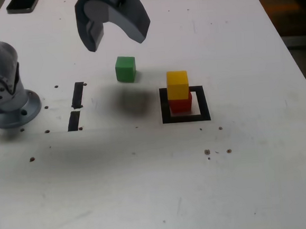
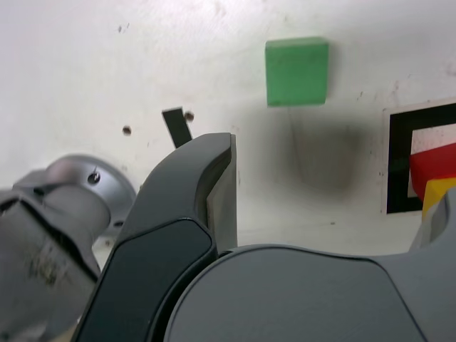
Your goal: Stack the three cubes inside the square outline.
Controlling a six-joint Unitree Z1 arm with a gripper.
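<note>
The green cube [image 1: 125, 69] [image 2: 296, 71] rests alone on the white table, to the exterior view's left of the square outline [image 1: 186, 117] [image 2: 397, 164]. Inside the outline the yellow cube [image 1: 177, 85] [image 2: 438, 196] sits on the red cube [image 1: 181, 104] [image 2: 434, 160]. My gripper [image 1: 116, 39] [image 2: 335, 178] hangs open above the table, higher than and just in front of the green cube, with nothing between its fingers. A shadow lies on the table between the green cube and the outline.
The arm's grey base [image 1: 3, 99] stands at the exterior view's left. Two short black tape strips [image 1: 78, 95] [image 1: 74, 120] lie beside it. A dark flat object [image 1: 22, 4] sits at the far left corner. The table's edge [image 1: 297, 66] runs down the right.
</note>
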